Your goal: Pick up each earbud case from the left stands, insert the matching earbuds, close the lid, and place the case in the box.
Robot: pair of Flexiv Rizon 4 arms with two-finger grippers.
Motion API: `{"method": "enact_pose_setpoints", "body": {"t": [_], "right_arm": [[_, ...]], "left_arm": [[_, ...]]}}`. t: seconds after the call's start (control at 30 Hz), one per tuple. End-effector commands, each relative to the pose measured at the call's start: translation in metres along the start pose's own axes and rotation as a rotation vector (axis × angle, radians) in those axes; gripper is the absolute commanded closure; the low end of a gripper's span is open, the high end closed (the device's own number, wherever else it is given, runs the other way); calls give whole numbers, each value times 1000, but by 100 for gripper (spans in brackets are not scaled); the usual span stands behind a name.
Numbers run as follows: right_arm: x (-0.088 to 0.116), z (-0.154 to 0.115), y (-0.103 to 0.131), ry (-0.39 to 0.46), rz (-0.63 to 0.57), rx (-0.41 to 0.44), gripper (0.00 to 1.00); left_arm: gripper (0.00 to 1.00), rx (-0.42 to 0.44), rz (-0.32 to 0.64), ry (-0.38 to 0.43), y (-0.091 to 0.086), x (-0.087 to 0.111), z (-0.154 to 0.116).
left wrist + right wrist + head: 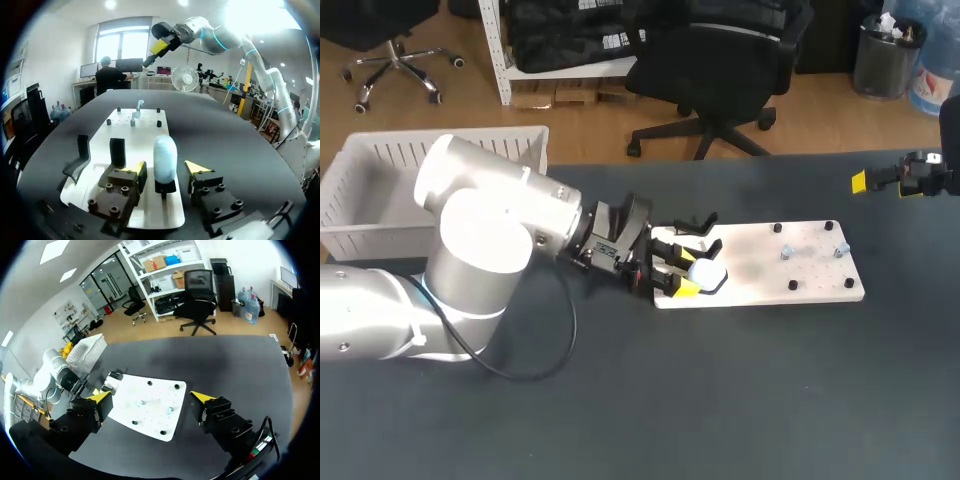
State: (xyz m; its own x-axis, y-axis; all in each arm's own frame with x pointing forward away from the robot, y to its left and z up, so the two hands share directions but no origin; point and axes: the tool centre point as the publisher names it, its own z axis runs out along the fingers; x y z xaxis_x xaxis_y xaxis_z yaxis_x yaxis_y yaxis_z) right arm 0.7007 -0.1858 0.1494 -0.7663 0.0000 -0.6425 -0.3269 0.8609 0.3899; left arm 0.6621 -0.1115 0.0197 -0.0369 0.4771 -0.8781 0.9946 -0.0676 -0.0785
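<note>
Heads up on grip for anyone running this one. The pale blue-white egg-shaped earbud case [165, 159] looks like smooth, glossy hard plastic. I'd guess it's light and stiff, but slippery, and the rounded shell could squirt out of a pinch. I'd take it low on the widest part of the body, on the two flat-ish sides, and keep off the lid seam so it doesn't pop open.

Right now the case stands upright on its little black stand [165, 187], at the near end of the white perforated board [146, 132]. My left gripper [166, 167] straddles it, jaws part open. The wrist view shows a yellow tip on either side with a gap on both, so nothing is clamped yet. The case sits roughly centred, maybe a touch nearer one finger.

My right gripper [151, 396] hangs high and well off to the side, jaws wide and empty. The small pale earbuds [786, 252] sit further along the board, and the white slatted plastic box [380, 190] is at the table's far left.
</note>
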Motion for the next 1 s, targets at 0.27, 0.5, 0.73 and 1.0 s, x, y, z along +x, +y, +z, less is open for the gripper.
{"method": "enact_pose_setpoints", "body": {"t": [0.27,0.5,0.73,1.0], "right_arm": [[0,0,0,1,0,0,0],[0,0,0,1,0,0,0],[0,0,0,1,0,0,0],[0,0,0,1,0,0,0]], "left_arm": [[54,10,-3,-8,1,-1,3],[55,15,-3,-11,0,-2,4],[60,16,-1,-13,-1,-2,6],[64,14,3,-14,0,-2,7]]}}
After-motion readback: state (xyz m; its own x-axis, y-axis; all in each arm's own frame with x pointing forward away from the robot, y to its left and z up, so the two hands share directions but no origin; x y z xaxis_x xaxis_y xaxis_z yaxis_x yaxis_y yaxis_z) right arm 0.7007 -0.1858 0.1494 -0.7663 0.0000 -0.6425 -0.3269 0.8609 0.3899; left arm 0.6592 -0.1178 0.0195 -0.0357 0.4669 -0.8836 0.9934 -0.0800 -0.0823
